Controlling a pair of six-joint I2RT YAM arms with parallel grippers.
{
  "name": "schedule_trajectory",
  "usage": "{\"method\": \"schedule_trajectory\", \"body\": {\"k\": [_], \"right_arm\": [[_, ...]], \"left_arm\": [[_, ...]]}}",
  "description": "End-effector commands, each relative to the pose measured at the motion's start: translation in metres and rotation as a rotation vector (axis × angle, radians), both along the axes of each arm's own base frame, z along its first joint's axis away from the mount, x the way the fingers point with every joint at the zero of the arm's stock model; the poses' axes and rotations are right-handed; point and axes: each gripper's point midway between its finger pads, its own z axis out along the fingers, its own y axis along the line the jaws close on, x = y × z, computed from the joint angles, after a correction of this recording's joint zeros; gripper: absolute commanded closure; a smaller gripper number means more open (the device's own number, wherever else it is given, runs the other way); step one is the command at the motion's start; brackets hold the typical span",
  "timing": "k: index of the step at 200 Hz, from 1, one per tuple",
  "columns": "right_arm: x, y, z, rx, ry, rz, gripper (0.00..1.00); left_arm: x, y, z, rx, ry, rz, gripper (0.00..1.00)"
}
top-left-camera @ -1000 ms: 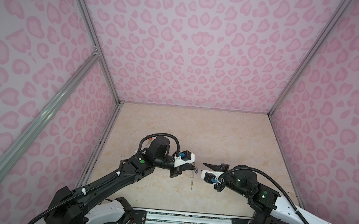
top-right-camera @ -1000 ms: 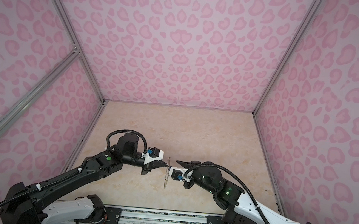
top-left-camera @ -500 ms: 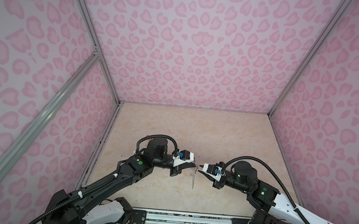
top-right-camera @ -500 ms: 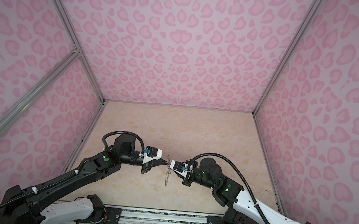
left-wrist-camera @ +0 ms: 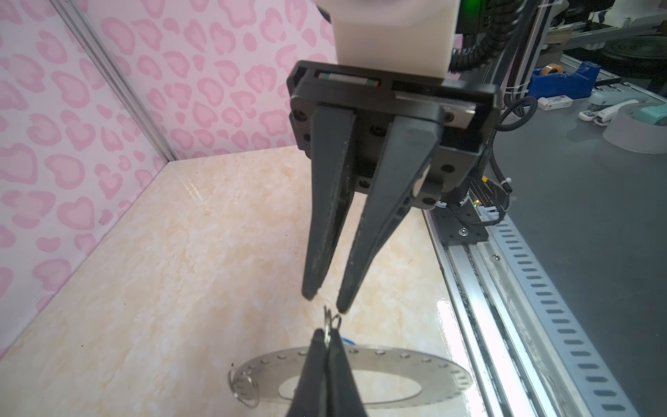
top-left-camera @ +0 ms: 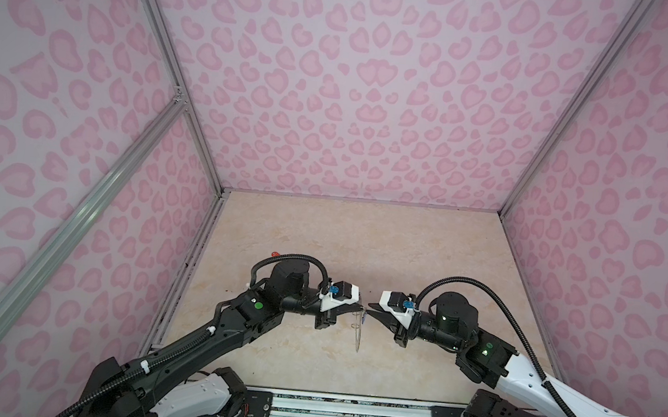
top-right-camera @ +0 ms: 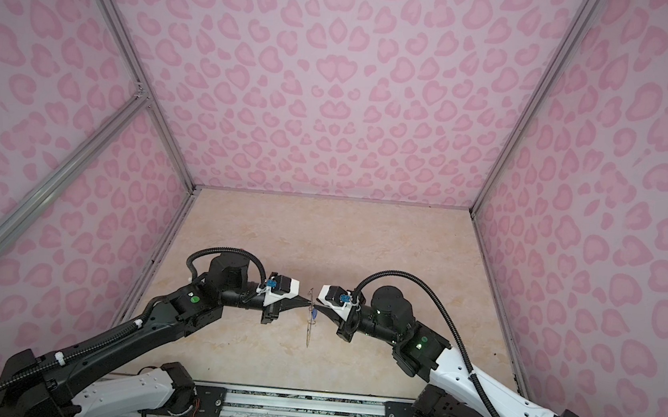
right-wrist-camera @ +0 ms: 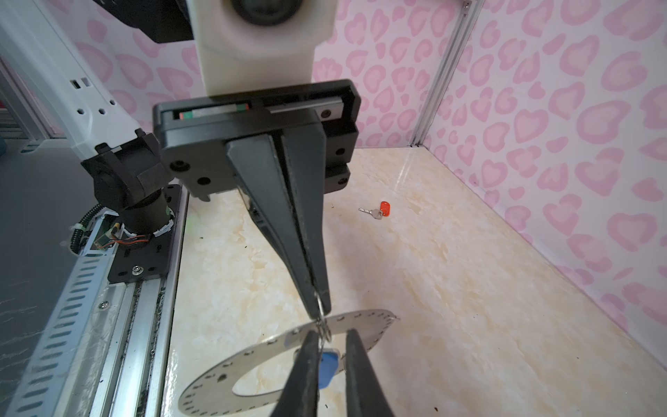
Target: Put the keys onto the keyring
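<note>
The keyring (left-wrist-camera: 415, 364), a flat grey disc with small holes round its rim, hangs edge-on in both top views (top-left-camera: 358, 333) (top-right-camera: 307, 332). My left gripper (left-wrist-camera: 326, 334) is shut on a small wire loop at the disc's top edge. The blue-tagged key (right-wrist-camera: 330, 364) dangles by that loop (top-right-camera: 314, 313). My right gripper (right-wrist-camera: 331, 334) faces the left one tip to tip, its jaws a narrow gap apart with nothing pinched; the blue tag shows beyond the gap. The red-tagged key (right-wrist-camera: 380, 211) lies on the floor behind the left arm (top-left-camera: 276, 253).
A second wire loop (left-wrist-camera: 245, 388) hangs on the disc's far rim. Pink patterned walls (top-left-camera: 356, 94) close in three sides. A metal rail (top-left-camera: 346, 411) runs along the front edge. The marble floor (top-left-camera: 362, 241) stretches behind both arms.
My right gripper has moved left up to the keyring's top loop and its jaws have narrowed. The left gripper has kept its hold on the loop.
</note>
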Motion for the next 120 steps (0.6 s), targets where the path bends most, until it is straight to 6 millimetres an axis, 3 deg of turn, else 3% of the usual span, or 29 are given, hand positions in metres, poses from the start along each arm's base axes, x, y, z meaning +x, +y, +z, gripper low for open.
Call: {"method": "schedule_trajectory", "body": {"k": [1, 51, 120], "right_arm": [[-0.0002, 0.002, 0.0053, 0.024, 0.012, 0.009, 0.83], [0.0035, -0.005, 0.0072, 0.025, 0.028, -0.005, 0.81], [-0.0014, 0.0, 0.0051, 0.029, 0.059, 0.037, 0.82]], "left_arm": [[0.0025, -0.0016, 0.0104, -0.033, -0.062, -0.002, 0.97], [0.0029, -0.0007, 0.0087, -0.026, -0.074, 0.001, 0.96], [0.003, -0.0031, 0.0111, -0.04, -0.078, -0.006, 0.97]]}}
